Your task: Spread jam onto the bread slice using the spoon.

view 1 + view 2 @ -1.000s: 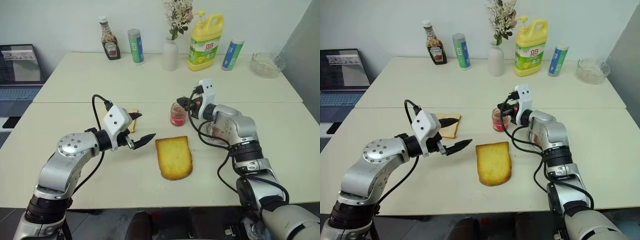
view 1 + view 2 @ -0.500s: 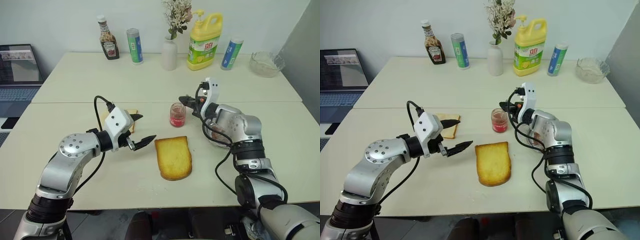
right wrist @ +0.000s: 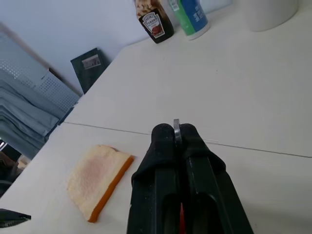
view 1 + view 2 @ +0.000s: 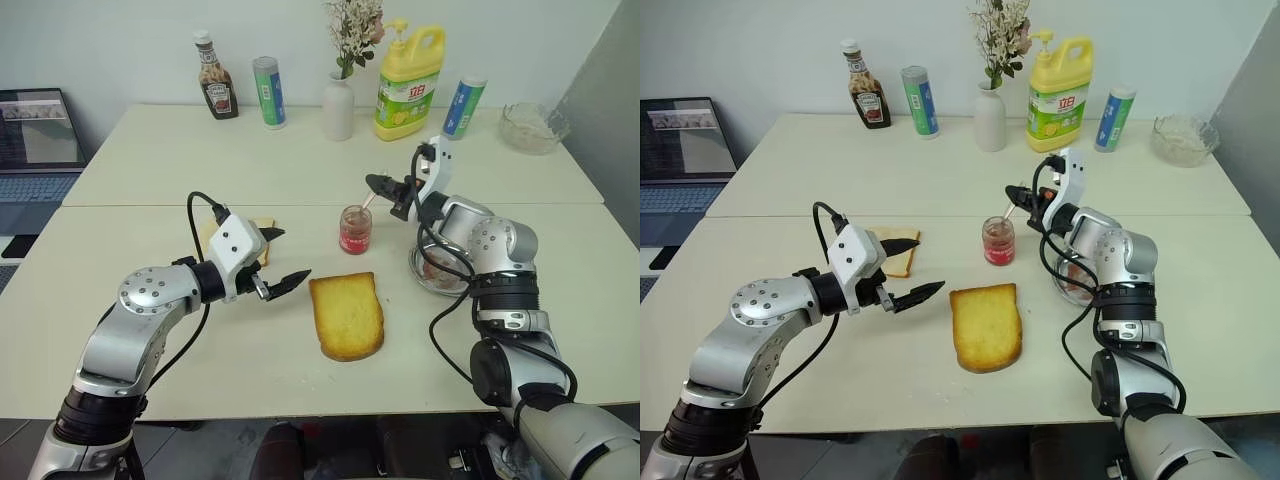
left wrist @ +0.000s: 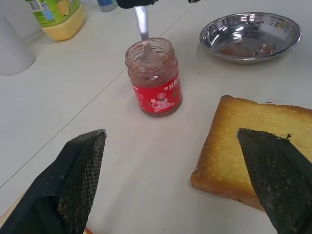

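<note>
— Red jam sits in a small glass jar near the middle of the table, just far of the bread slice. Where is the spoon?

— Its bowl is down inside the jar's mouth and its silver handle slants up and to the right. The spoon is pinched at its upper end by the right gripper, whose two black fingers are pressed together on the handle; the right wrist view shows the thin metal edge caught between them.

— And the bread?

— It lies flat on the table, golden with a browner crust, rounded end toward the near edge, apart from the jar. No jam shows on its top.

— The left gripper?

— The left gripper hangs above the table to the left of the bread, jaws spread wide with nothing between them. One fingertip points toward the bread's far left corner without touching it.

— What else is close?

— A paler slice lies behind the left gripper. A round steel dish rests to the right of the bread, under the right arm. Along the far side stand a ketchup bottle, a green tube, a white vase with dried flowers, a yellow detergent jug, a blue tube and a glass bowl. A laptop is at the far left.
</note>
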Robot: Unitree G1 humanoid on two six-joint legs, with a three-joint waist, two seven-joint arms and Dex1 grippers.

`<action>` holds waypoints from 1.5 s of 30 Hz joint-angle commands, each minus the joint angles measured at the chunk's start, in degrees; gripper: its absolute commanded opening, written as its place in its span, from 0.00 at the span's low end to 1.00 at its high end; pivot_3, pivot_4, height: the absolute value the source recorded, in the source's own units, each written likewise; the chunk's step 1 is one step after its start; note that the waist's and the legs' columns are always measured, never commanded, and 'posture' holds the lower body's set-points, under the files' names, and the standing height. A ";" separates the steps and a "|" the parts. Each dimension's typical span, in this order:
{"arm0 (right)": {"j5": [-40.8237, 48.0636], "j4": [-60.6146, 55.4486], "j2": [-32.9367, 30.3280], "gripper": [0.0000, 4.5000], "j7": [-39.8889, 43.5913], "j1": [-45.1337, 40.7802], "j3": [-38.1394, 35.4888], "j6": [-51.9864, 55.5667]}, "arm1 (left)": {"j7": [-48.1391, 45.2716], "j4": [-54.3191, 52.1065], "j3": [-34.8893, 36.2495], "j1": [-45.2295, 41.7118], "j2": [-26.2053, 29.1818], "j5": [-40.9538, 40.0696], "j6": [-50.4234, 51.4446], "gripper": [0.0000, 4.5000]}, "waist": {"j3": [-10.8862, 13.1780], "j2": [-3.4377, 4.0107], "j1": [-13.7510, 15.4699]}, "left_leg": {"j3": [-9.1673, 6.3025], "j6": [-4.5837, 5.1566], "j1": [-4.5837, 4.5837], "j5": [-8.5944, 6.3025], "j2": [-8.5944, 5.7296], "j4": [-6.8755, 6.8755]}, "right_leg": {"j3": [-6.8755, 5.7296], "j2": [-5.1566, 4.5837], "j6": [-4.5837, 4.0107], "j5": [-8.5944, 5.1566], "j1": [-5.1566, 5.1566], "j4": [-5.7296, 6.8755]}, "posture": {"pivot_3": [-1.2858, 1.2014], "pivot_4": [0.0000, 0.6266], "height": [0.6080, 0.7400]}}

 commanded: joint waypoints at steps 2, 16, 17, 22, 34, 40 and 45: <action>3.64 -1.35 -0.32 0.00 -2.12 -2.22 -3.67 1.58 | -0.53 -0.71 -0.42 -0.81 -0.21 0.46 -1.51 1.00 | 0.00 0.00 -0.01 | 0.00 0.00 -0.01 0.00 0.00 0.00 | 0.00 0.00 0.00 0.00 0.00 0.00 | 0.52 0.24 1.00; 8.84 -2.07 -1.01 0.00 -6.64 -2.79 -7.51 5.10 | -1.03 -0.02 -0.60 -1.35 -0.26 1.03 -2.16 1.00 | 0.00 0.01 -0.08 | -0.01 0.01 -0.05 0.00 0.00 -0.03 | -0.01 0.00 0.00 0.00 -0.02 -0.04 | 0.52 0.24 1.00; 8.79 -2.22 -1.12 0.00 -6.59 -2.71 -7.22 4.94 | -1.04 0.00 -0.62 -1.40 -0.27 1.04 -2.16 1.00 | 0.00 0.00 -0.08 | 0.00 0.01 -0.07 0.00 0.00 -0.03 | 0.00 0.00 0.00 0.00 -0.03 -0.05 | 0.52 0.24 1.00; 5.19 -6.65 -2.26 0.00 -3.47 -1.16 -1.47 0.32 | -1.16 0.13 -0.70 -1.58 -0.25 1.16 -2.26 1.00 | 0.01 0.01 -0.09 | 0.00 0.01 -0.11 0.00 0.00 -0.03 | -0.01 0.00 0.00 0.00 -0.05 -0.11 | 0.52 0.24 1.00; -8.98 -20.74 -7.97 0.00 9.96 6.82 19.87 -18.16 | -1.23 0.18 -0.78 -1.58 -0.43 1.22 -2.25 1.00 | 0.01 0.01 -0.02 | -0.09 0.00 -0.31 -0.01 0.02 -0.03 | -0.10 -0.01 0.01 0.01 -0.13 -0.36 | 0.52 0.24 1.00; -18.92 -17.98 -11.04 0.00 13.06 8.65 25.81 -31.82 | -1.05 0.20 -0.77 -1.62 -0.55 1.32 -2.26 1.00 | 0.01 0.01 0.06 | -0.08 0.00 -0.31 -0.01 0.01 -0.01 | -0.10 -0.02 0.02 0.01 -0.13 -0.37 | 0.52 0.24 1.00; -21.46 -16.00 -11.14 0.00 14.11 8.97 26.29 -35.65 | -1.09 0.13 -0.74 -1.58 -0.67 1.35 -2.21 1.00 | 0.01 0.01 0.21 | -0.08 0.00 -0.31 0.00 0.01 -0.01 | -0.10 -0.02 0.01 0.01 -0.13 -0.35 | 0.52 0.24 1.00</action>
